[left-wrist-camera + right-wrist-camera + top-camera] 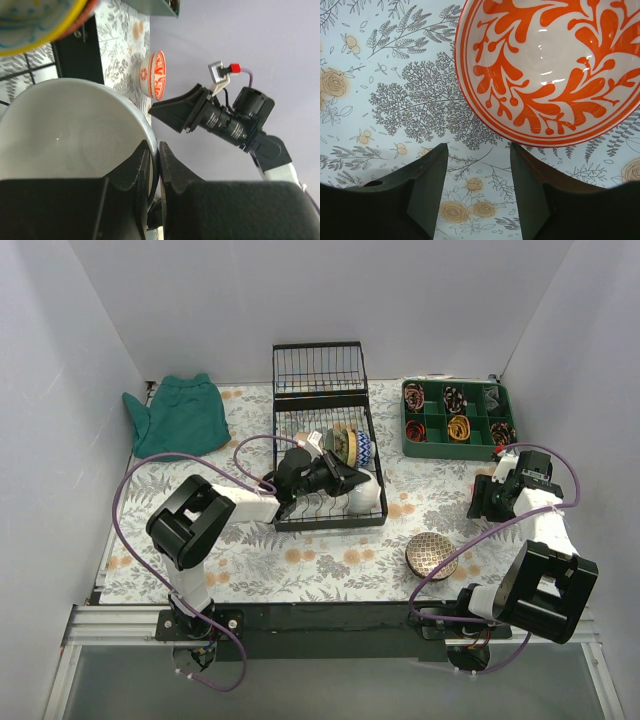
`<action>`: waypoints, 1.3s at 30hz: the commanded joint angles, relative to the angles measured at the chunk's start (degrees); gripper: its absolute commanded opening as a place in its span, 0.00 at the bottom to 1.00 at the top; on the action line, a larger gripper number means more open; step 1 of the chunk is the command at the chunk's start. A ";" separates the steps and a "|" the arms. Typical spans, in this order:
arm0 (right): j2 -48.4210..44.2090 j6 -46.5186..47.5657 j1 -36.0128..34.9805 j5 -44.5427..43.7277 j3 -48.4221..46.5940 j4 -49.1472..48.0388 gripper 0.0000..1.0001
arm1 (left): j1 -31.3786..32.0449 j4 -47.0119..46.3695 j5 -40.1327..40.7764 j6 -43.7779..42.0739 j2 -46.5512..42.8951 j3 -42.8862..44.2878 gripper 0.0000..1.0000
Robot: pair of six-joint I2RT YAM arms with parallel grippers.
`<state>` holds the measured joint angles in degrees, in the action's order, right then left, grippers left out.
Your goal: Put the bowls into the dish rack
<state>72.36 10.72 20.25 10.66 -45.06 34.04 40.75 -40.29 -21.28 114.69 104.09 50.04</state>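
Observation:
My left gripper (pixel 350 483) is shut on the rim of a white bowl (pixel 366 496) and holds it on edge at the front right of the black wire dish rack (pixel 328 524). In the left wrist view the fingers (pixel 175 165) pinch the white bowl's (pixel 75 135) rim. Several bowls (pixel 347 445) stand in the rack's tines. My right gripper (pixel 488 498) is open just above the table, next to a red-orange patterned bowl (pixel 550 65), which lies just beyond the fingertips (pixel 442 150). A dark brown patterned bowl (pixel 430 555) sits on the table at front right.
A green compartment tray (pixel 430 445) of small items stands at the back right. A teal cloth (pixel 180 415) lies at the back left. The rack's wire-grid panel (pixel 318 365) stands up at the back. Grey walls enclose the floral-covered table.

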 commanded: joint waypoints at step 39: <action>-1.08 1.58 0.32 -0.72 -0.38 -1.08 0.62 | -7.52 11.97 -2.09 7.92 -14.70 0.58 0.74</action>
<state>73.49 11.03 20.25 10.39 -44.38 33.04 35.73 -31.22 -20.60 115.09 94.28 47.66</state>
